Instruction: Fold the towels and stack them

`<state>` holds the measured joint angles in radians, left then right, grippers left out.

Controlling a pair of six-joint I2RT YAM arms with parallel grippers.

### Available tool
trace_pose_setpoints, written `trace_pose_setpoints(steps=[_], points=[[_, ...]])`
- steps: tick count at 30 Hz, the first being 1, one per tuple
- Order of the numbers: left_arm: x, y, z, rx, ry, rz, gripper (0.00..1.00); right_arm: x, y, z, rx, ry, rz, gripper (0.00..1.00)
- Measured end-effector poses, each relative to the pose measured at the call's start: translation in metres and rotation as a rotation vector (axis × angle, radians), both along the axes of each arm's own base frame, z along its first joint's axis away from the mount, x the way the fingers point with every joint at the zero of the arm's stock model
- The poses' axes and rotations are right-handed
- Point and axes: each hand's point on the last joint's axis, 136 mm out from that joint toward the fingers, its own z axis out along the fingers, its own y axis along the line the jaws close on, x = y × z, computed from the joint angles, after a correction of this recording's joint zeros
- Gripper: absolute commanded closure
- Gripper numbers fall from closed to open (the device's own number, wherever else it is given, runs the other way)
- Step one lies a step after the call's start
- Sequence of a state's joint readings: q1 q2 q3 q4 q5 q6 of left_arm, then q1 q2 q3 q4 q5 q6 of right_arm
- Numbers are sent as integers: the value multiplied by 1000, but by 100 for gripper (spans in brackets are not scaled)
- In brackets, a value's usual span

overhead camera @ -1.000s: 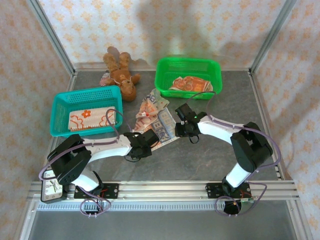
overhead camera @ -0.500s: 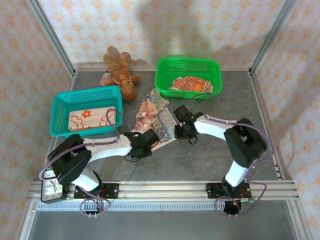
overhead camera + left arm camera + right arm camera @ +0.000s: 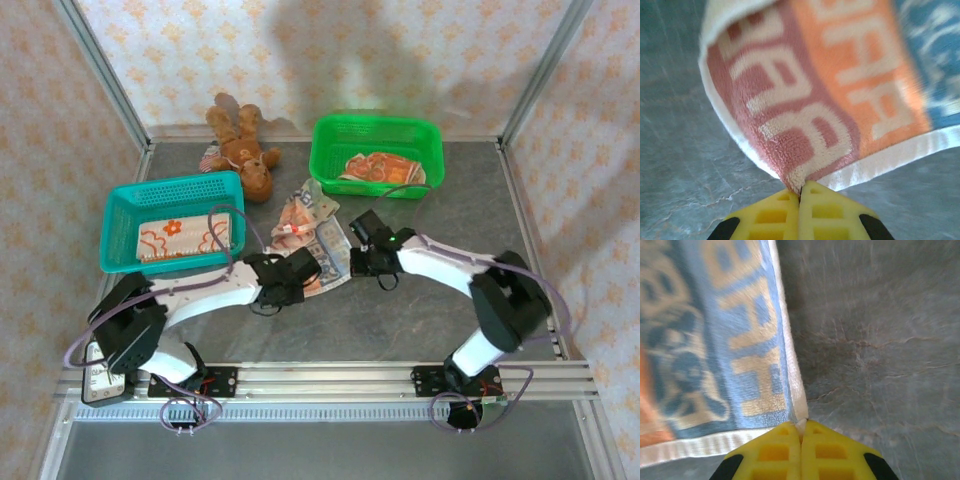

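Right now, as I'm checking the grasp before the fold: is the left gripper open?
No, the left gripper is pinched shut on the white-hemmed corner of the orange-and-blue towel.

Left arm [image 3: 205, 288] and right arm [image 3: 440, 262]: smooth white rounded link shells, joined by bulky black joint housings. A thin grey-purple cable [image 3: 228, 209] runs along each arm in loose loops and coils below the mounts. Each base [image 3: 190, 380] is a black plate with red wiring, fixed to a ribbed aluminium rail [image 3: 330, 385]. Left gripper [image 3: 800, 192] and right gripper [image 3: 801, 429]: bright yellow plastic fingers [image 3: 772, 216] with moulded rectangular pockets, and black rounded parts behind them.
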<state>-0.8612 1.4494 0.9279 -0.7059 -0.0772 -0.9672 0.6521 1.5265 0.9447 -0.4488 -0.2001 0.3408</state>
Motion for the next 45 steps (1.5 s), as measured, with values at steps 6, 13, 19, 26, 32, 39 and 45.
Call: trace_pose_setpoints(steps=[6, 13, 19, 26, 32, 39, 45], points=[[36, -11, 140, -126, -285, -26, 100, 14, -1, 128, 176, -277, -48, 100], [73, 19, 285, -202, -591, 14, 100, 35, -12, 271, 323, -582, -138, 100], [105, 24, 361, -191, -738, 8, 100, 51, -27, 362, 374, -791, -213, 100], [133, 25, 346, -124, -704, -10, 100, 72, -37, 372, 307, -846, -256, 100], [143, 18, 336, -106, -677, -36, 100, 88, -42, 362, 254, -848, -269, 100], [139, 13, 358, -165, -716, -54, 100, 85, -42, 378, 274, -898, -245, 100], [106, 5, 388, -235, -777, -109, 100, 55, -47, 410, 364, -948, -192, 100]])
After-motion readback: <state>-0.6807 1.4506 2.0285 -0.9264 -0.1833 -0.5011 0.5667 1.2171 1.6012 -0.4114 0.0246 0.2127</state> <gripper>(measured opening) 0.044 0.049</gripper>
